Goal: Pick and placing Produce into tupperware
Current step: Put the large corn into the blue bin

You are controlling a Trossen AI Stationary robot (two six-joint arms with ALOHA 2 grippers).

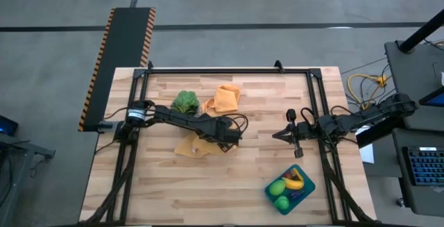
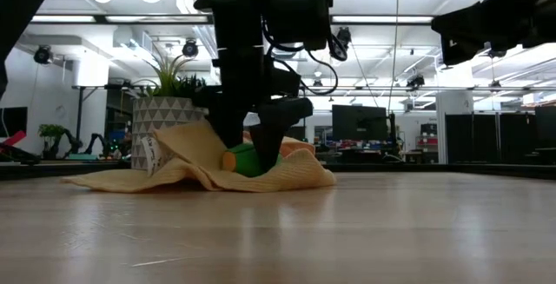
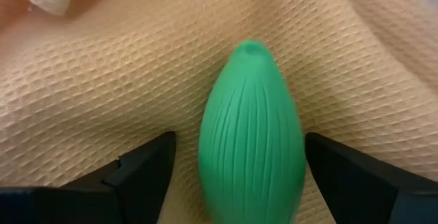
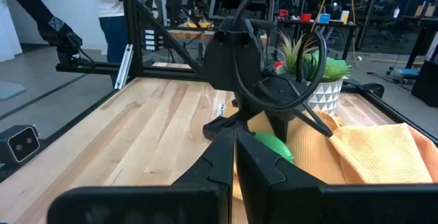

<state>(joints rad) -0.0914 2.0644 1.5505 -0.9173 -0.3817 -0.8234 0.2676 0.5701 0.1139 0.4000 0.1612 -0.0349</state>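
On the left part of the tabletop (image 1: 173, 192), the left gripper (image 3: 236, 166) is lowered over an orange cloth (image 1: 189, 146). Its jaws are spread wide on either side of a ribbed green piece of produce (image 3: 251, 138), which lies on the cloth between them without being touched. A potted plant (image 1: 184, 102) is seen just behind. Toward the right, the right gripper (image 1: 283, 135) is held above bare wood with its jaws pressed together, nothing in them. Near the right front corner, the tupperware (image 1: 307, 181) is seen holding green pieces and a yellow banana (image 1: 294, 182).
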